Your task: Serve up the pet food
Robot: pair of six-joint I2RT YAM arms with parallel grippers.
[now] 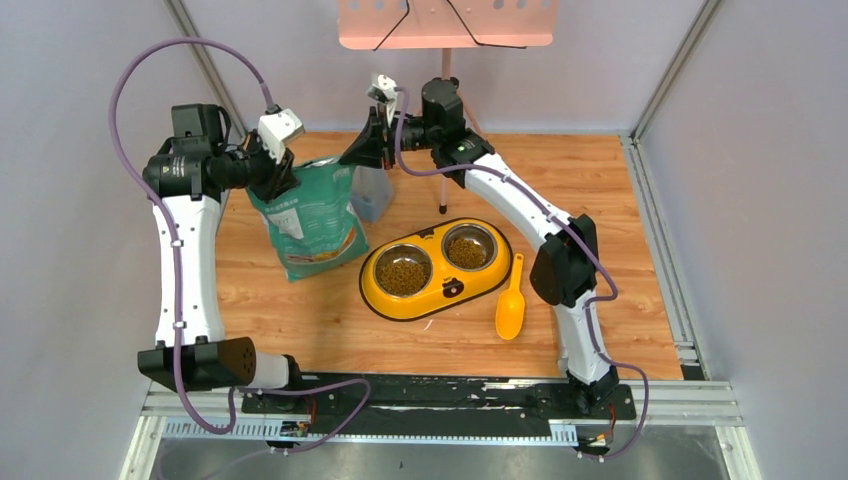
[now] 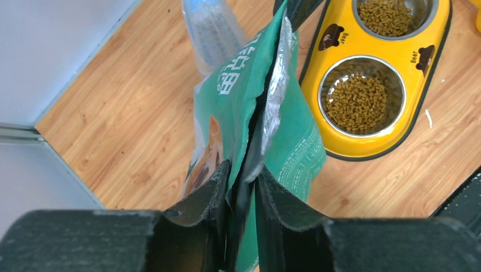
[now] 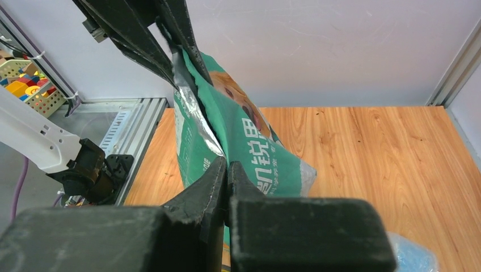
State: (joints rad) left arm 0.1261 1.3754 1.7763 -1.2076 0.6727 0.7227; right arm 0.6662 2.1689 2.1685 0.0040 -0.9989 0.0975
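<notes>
The pet food is brown kibble lying in both steel bowls (image 1: 403, 272) (image 1: 466, 251) of a yellow double feeder (image 1: 380, 295), also seen in the left wrist view (image 2: 356, 102). A green-and-white bag (image 1: 310, 220) stands upright left of the feeder, its mouth slightly parted. My left gripper (image 1: 285, 178) (image 2: 243, 170) straddles the bag's top edge (image 2: 295, 153) at the left corner, jaws narrowly open with the bag's two layers loose between them. My right gripper (image 1: 358, 150) (image 3: 227, 163) is shut on the top edge at the right corner of the bag (image 3: 249, 147).
An orange scoop (image 1: 511, 310) lies on the wooden board right of the feeder. A clear plastic container (image 1: 373, 195) (image 2: 212, 31) stands just behind the bag. A thin stand pole (image 1: 443, 190) rises at the back, under a pink panel (image 1: 445, 25). Grey walls enclose the board.
</notes>
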